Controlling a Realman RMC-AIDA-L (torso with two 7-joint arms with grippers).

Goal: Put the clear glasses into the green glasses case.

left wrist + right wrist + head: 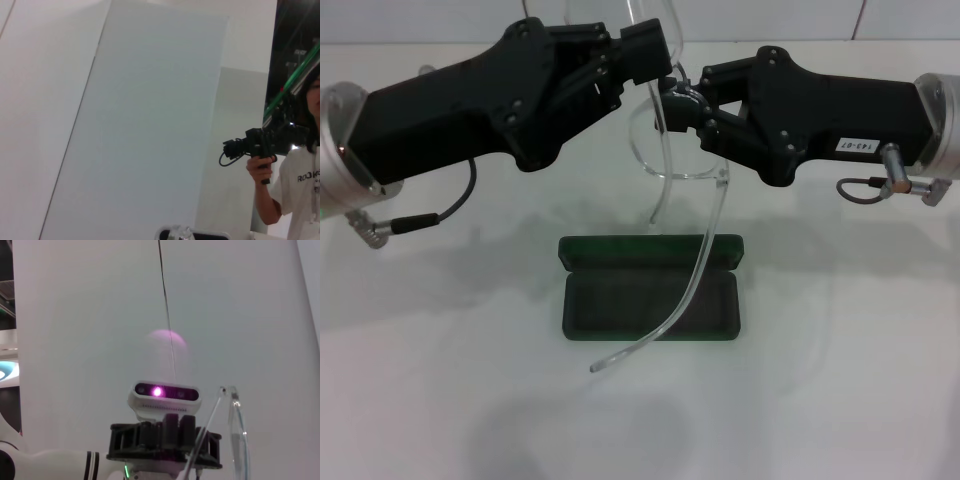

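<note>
Both hands meet in mid-air above the desk (420,400), holding the glasses (665,150) between them. The left hand (655,50) is clamped on the upper part of the clear frame; the right hand (682,100) grips it just beside and slightly below the left one, their tips nearly touching. The glasses hang roughly upright from the two hands, with one long clear arm curving down from the right hand and passing in front of the case (650,290), its tip ending nearer the robot than the case's front edge. Whether that arm touches the case cannot be told.

The case lies open on the desk directly below the hands, lid tilted back, dark lining showing.

The right wrist view shows the lens edge and a clear arm close by, with the left hand's wrist camera (165,392) beyond. In the left wrist view a person (295,165) holds a black camera (255,145), off beyond the hand
</note>
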